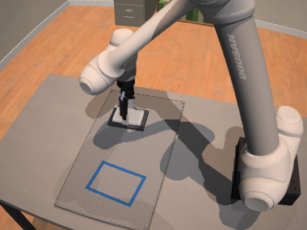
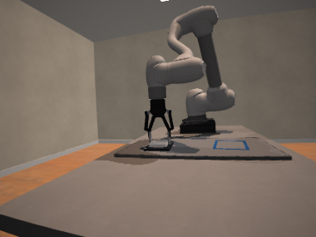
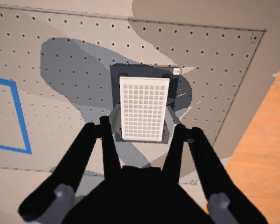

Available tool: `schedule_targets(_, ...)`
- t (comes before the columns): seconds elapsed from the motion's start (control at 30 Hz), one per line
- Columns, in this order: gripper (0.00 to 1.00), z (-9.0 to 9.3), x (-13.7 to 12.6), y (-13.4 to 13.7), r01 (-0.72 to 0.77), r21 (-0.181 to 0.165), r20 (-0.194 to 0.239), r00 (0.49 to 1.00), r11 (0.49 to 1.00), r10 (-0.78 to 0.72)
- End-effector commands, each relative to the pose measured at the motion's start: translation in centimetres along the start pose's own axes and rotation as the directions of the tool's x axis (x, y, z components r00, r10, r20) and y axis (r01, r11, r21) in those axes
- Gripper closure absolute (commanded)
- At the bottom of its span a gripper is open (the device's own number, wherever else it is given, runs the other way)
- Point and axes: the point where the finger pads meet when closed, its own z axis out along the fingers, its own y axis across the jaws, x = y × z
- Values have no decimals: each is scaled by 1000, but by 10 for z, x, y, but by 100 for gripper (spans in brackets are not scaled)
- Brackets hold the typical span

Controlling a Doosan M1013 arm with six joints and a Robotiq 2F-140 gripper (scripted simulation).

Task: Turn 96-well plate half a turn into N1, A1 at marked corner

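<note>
The 96-well plate (image 3: 143,107) sat in the dark plate nest N1 (image 3: 116,71), near the far end of the perforated deck (image 1: 161,118) on the grey desk (image 1: 40,118). The hand (image 3: 142,131) was down around it, straight above, with one finger on each long side of the plate. In the wrist view the plate's long axis ran up and down, away from the camera, and the fingers flanked it left and right, so the grip fell across the short width. That is the relation the coming move turns on: the hand was centred over the plate and square to it, needing no sideways correction.

The jaws were partway in and closing. Whether the pads already bore on the plate's sides cannot be told; in the wrist view they appeared at or just beside its edges, and the plate was still seated in the nest, not lifted.

A small pale mark (image 3: 176,72) showed at the nest's far right corner, probably the A1 label, though too small to read. The plate's cut corner could not be made out.

The blue taped outline B1 (image 1: 94,177) lay well apart, toward the near end of the deck, with nothing visible inside it.
</note>
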Motion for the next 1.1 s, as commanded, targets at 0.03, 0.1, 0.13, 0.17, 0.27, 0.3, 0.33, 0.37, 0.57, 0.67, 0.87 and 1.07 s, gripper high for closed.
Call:
schedule_targets(0.03, 100, 0, 0, 0, 0, 0, 0, 1000, 1000, 0)
schedule_targets(0.1, 100, 0, 0, 0, 0, 0, 0, 1000, 1000, 0)
schedule_targets(0.13, 100, 0, 0, 0, 0, 0, 0, 1000, 1000, 0)
schedule_targets(0.17, 100, 0, 0, 0, 0, 0, 0, 1000, 1000, 0)
schedule_targets(0.27, 100, 0, 0, 0, 0, 0, 0, 1000, 1000, 0)
schedule_targets(0.3, 100, 0, 0, 0, 0, 0, 0, 1000, 1000, 0)
schedule_targets(0.33, 100, 0, 0, 0, 0, 0, 0, 1000, 1000, 0)
schedule_targets(0.37, 100, 0, 0, 0, 0, 0, 0, 1000, 1000, 0)
schedule_targets(0.57, 100, 0, 0, 0, 0, 0, 0, 1000, 1000, 0)
schedule_targets(0.67, 100, 0, 0, 0, 0, 0, 0, 1000, 1000, 0)
schedule_targets(0.87, 100, 0, 0, 0, 0, 0, 0, 1000, 1000, 0)
schedule_targets(1.07, 100, -10, 0, 0, 0, 0, 0, 1000, 1000, 0)
